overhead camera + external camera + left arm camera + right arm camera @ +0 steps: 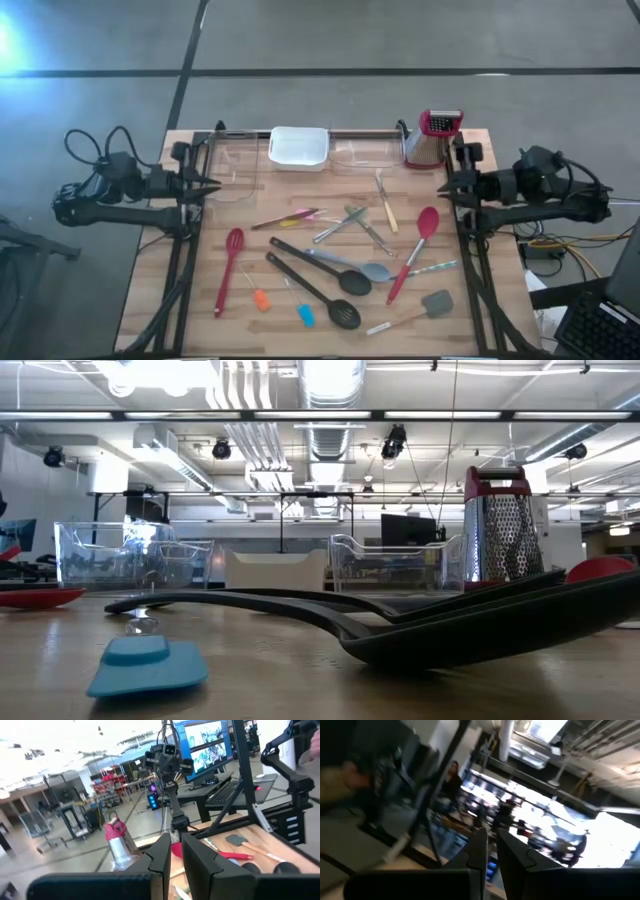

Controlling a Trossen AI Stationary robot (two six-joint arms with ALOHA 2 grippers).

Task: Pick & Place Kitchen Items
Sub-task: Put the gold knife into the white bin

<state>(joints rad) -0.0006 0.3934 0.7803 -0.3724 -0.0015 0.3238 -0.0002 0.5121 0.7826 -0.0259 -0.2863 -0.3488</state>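
Observation:
The kitchen items lie loose on the wooden table [150,290]: a red spoon [231,268] on the left, another red spoon [417,248] on the right, a black slotted spoon, a solid black spoon, a grey spoon [352,264], a grey spatula [436,302], thin metal tongs [345,222], and small orange [262,300] and blue [305,315] pieces. My left gripper [213,186] hovers slightly open at the table's left edge, pointing level toward the right. My right gripper [445,188] hovers shut at the right edge, facing it. Neither holds anything.
A white tray [298,147] sits at the far edge between two clear containers [235,165] [365,152]. The red-topped box grater [432,137] stands at the far right. A dark frame runs along the table's sides. The blue piece [148,663] lies nearest the low camera.

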